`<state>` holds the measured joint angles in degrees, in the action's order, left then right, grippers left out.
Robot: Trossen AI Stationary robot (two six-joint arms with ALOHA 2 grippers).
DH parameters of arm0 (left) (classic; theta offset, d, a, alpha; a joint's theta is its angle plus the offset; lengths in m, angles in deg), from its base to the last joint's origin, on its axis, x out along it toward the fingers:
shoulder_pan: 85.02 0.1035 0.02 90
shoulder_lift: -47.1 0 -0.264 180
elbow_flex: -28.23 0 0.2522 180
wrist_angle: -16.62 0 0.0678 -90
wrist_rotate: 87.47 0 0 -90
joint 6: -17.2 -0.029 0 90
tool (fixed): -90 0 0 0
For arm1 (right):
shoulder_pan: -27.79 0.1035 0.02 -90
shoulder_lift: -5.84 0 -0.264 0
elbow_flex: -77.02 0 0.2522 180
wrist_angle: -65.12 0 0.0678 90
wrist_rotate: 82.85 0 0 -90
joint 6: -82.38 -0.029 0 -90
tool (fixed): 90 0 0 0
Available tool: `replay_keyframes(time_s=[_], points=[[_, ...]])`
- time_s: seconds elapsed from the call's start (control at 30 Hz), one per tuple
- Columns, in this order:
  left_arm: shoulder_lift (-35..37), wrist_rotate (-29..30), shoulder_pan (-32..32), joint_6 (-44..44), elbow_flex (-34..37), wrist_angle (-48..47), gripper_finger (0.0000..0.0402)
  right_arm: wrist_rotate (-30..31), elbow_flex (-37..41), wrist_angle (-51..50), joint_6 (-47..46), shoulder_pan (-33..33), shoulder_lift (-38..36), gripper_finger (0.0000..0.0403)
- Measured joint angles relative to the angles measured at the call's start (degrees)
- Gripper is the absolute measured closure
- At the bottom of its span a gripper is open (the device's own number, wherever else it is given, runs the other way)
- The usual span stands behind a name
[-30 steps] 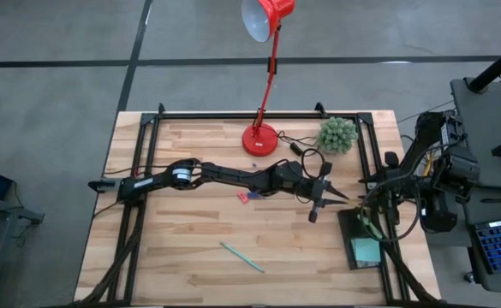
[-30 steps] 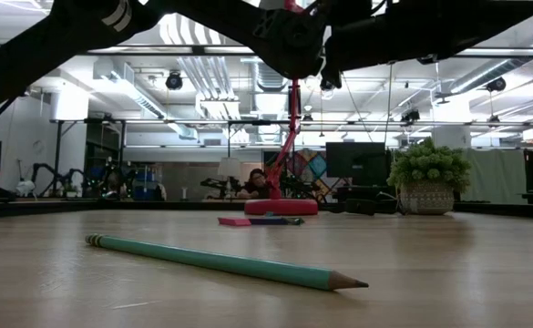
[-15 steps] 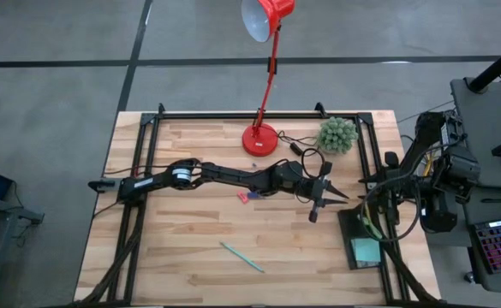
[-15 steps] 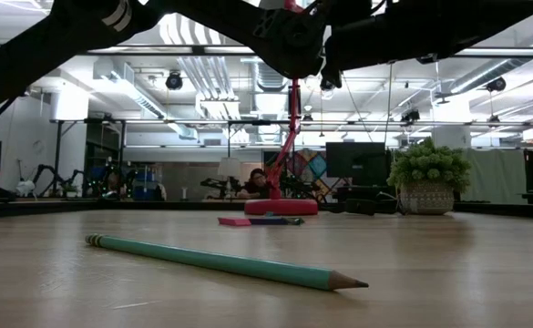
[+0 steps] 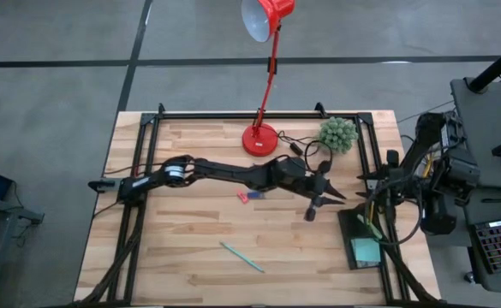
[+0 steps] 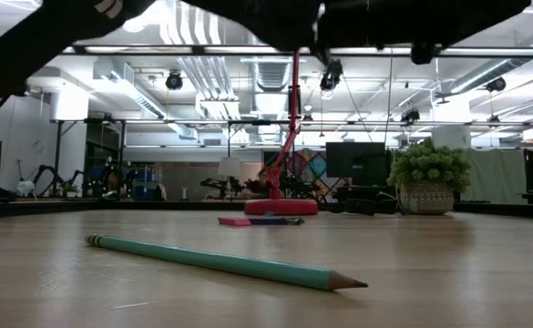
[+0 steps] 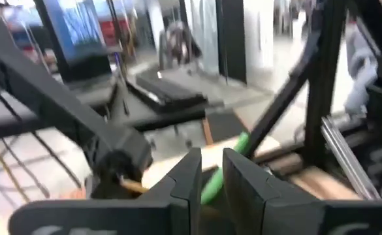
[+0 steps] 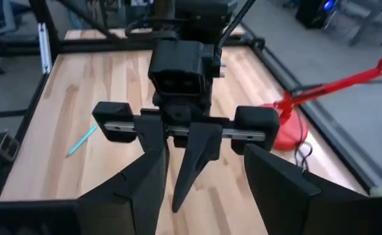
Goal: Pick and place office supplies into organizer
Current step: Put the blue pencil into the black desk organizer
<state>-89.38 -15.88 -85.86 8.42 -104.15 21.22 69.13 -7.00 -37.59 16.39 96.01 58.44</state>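
Note:
My left gripper (image 5: 334, 195) reaches across the table and stands in the air just left of the organizer (image 5: 350, 250), its fingers shut to a narrow gap (image 7: 211, 179). A green streak (image 7: 233, 156) shows beyond that gap; I cannot tell that it is held. The organizer holds a light-teal pad (image 5: 366, 250) and a yellow-green item (image 5: 365, 224). A teal pencil (image 5: 241, 257) lies on the wood near the front and fills the low view (image 6: 220, 262). A small red piece and a blue one lie mid-table. My right gripper (image 8: 207, 196) is open and empty at the table's right edge.
A red desk lamp's base (image 5: 260, 139) and a green ball plant (image 5: 337, 134) stand at the far edge. Black frame rails (image 5: 372, 154) run along the table's sides. The wood between the pencil and the red and blue pieces is bare.
My left gripper has kept its height and barely shifted, its fingers staying shut. The pencil and the red and blue pieces lie where they were.

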Motion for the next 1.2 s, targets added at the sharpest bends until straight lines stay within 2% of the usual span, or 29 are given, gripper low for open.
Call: replay_keyframes(time_s=[0.23,0.33,0.47,0.63,0.8,1.03,1.2], points=[[8.28,0.12,-0.02,-5.34,1.20,-29.69,0.0354,7.51,2.00,0.87,0.01,-0.01,3.50,0.0204],[12.13,1.11,-0.07,-6.46,3.00,-38.67,0.0354,10.02,4.56,1.26,-1.76,-0.02,4.87,0.0204],[18.54,6.68,-0.17,-6.65,8.92,-44.76,0.0354,12.41,9.91,1.36,-8.62,-0.02,5.77,0.0204],[29.71,11.83,-0.17,-6.58,21.61,-43.81,0.0354,16.41,18.56,1.88,-16.72,-0.13,5.51,0.0204],[41.12,15.59,-0.21,-4.88,35.98,-39.26,0.0354,19.14,24.38,7.67,-16.54,-2.19,3.65,0.0204],[52.18,17.89,-0.13,-3.60,53.10,-24.64,0.0354,18.97,23.79,11.87,-9.83,-6.84,1.19,0.0204],[56.24,20.32,-0.13,-3.57,60.28,-17.34,0.0354,16.80,21.47,15.33,-4.12,-7.14,-0.04,0.0204]])
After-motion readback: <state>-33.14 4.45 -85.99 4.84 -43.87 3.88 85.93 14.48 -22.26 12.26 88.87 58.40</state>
